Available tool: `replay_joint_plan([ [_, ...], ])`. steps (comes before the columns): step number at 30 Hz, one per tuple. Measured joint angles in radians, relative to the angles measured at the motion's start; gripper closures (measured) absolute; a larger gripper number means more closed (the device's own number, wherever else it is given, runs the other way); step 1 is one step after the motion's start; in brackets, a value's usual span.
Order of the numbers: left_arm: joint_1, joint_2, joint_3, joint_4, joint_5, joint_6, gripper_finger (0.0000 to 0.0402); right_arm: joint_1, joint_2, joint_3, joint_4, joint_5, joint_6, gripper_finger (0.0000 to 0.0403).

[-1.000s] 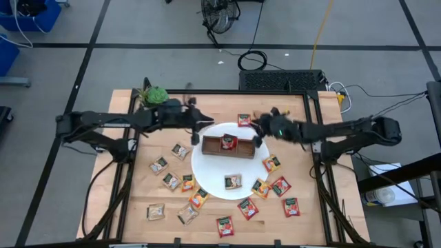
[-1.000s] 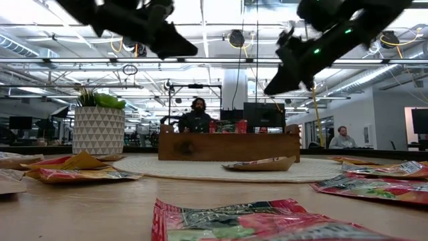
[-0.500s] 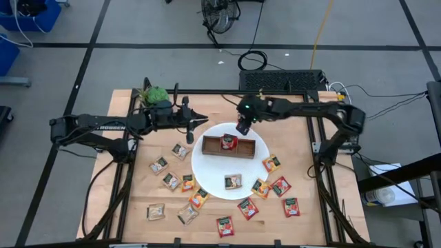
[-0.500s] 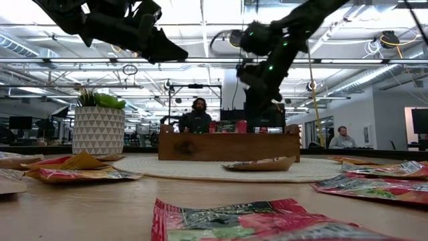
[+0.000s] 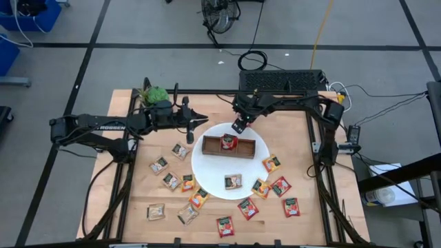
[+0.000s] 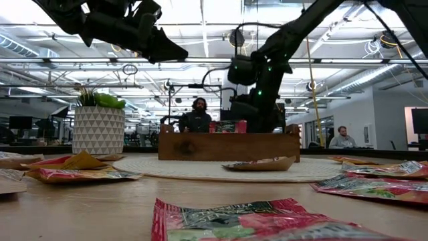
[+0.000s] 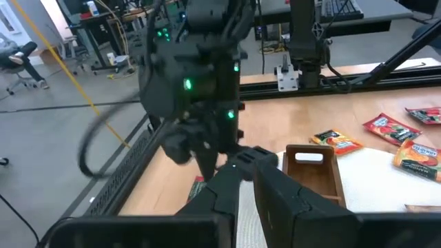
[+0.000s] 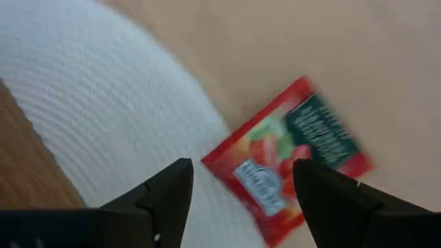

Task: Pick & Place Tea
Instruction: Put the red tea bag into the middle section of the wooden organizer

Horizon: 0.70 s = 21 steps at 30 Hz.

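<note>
My right hand (image 5: 238,127) has swung across to the far edge of the big white plate (image 5: 207,180), and its fingers have spread wide apart. It holds nothing. Right under it lies a red tea sachet (image 8: 293,162), partly on the plate edge and partly on the worktop (image 5: 303,138). I think I am about to grab that one. My left hand (image 5: 201,117) waits above the worktop near the plate, fingers close together, with nothing in them that I can see. The wooden tray (image 5: 246,147) sits on the plate. One red sachet (image 5: 228,142) is already in its middle part. Many more lie around the worktop.
</note>
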Motion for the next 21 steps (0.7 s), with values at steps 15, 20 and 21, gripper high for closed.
replay_joint_plan([
  [15,0.0,0.0,0.0,-0.001,-0.001,-0.004,0.0353,-0.032,0.033,0.001,-0.207,0.072,0.028,0.0186],
  [20,0.0,0.0,0.0,-0.001,-0.001,-0.004,0.0353,-0.031,0.022,0.0,-0.215,0.132,0.027,0.0188],
  [21,0.0,0.0,0.0,-0.001,-0.001,-0.004,0.0353,-0.032,0.022,0.0,-0.216,0.132,0.026,0.0188],
])
